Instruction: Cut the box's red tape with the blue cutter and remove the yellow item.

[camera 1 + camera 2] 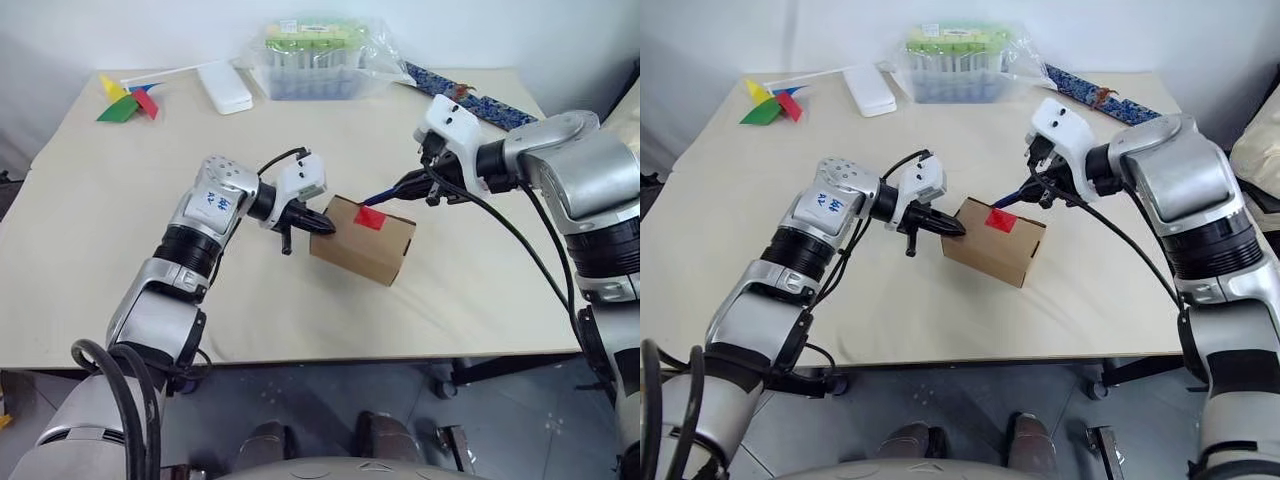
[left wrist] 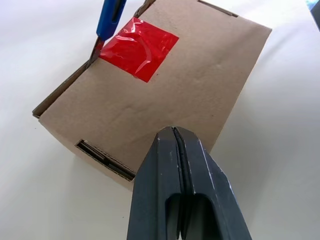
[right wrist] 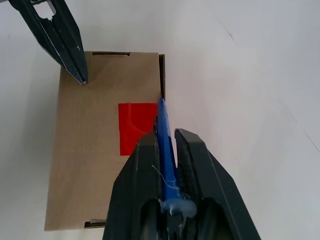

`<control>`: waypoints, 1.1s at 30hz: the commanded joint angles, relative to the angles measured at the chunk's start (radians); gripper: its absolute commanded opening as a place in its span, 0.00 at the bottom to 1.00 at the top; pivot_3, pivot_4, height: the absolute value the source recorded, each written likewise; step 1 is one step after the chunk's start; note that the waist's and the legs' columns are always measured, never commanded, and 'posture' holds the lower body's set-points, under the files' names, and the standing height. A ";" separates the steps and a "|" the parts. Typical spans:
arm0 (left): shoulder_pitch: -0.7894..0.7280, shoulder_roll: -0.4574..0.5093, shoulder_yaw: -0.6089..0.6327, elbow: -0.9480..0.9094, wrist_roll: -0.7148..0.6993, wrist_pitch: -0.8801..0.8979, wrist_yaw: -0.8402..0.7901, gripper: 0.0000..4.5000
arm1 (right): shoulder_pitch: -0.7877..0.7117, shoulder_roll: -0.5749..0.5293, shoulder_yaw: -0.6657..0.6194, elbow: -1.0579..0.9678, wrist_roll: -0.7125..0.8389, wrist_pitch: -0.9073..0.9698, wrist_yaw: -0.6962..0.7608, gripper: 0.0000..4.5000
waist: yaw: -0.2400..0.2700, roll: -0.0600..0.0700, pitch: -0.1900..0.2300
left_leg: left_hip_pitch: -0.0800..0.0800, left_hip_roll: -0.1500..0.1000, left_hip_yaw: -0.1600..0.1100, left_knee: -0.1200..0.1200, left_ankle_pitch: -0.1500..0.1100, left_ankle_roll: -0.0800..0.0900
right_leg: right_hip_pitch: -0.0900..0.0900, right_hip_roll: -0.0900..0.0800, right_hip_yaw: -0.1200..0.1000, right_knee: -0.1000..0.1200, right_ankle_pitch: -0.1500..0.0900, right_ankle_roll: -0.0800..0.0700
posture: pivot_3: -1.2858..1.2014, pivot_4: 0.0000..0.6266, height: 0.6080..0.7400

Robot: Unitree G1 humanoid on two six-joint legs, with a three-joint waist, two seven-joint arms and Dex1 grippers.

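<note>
Right gripper points blue cutter at red tape.

Both arms are built of rounded silver-grey shells joined by black ribbed collars, the left forearm carrying a small white label with blue markings near its wrist. Each wrist ends in a white boxy housing from which a black cable loops back along the arm, the right arm's cable hanging in a long slack curve and a thick bundle of black cables sitting at the left shoulder. The left tool and the right tool each have two matte black tapering fingers with lightly scuffed edges and a hollow near the base.
</note>
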 commanded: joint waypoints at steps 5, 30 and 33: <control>-0.004 -0.013 -0.081 0.043 0.115 0.069 0.059 0.00 | -0.057 -0.005 0.053 0.026 -0.043 0.039 0.060 0.04 | 0.010 0.000 0.000 | 0.001 0.000 0.000 0.001 0.000 0.000 | 0.000 0.000 0.001 0.001 0.000 0.000 | 0.52 0.24 1.00; 0.045 -0.051 -0.080 -0.033 0.117 0.216 0.126 0.00 | -0.147 0.081 0.098 0.138 -0.113 0.138 0.073 0.04 | 0.012 0.001 -0.003 | 0.006 0.002 0.000 0.011 -0.001 0.001 | 0.008 0.000 0.002 0.005 0.000 -0.001 | 0.52 0.24 1.00; 0.052 -0.049 -0.080 -0.046 0.116 0.227 0.126 0.00 | -0.143 0.051 0.123 0.131 -0.125 0.131 0.105 0.04 | 0.013 0.001 -0.003 | 0.006 0.002 0.000 0.011 -0.001 0.001 | 0.008 0.000 0.002 0.005 0.000 -0.001 | 0.52 0.24 1.00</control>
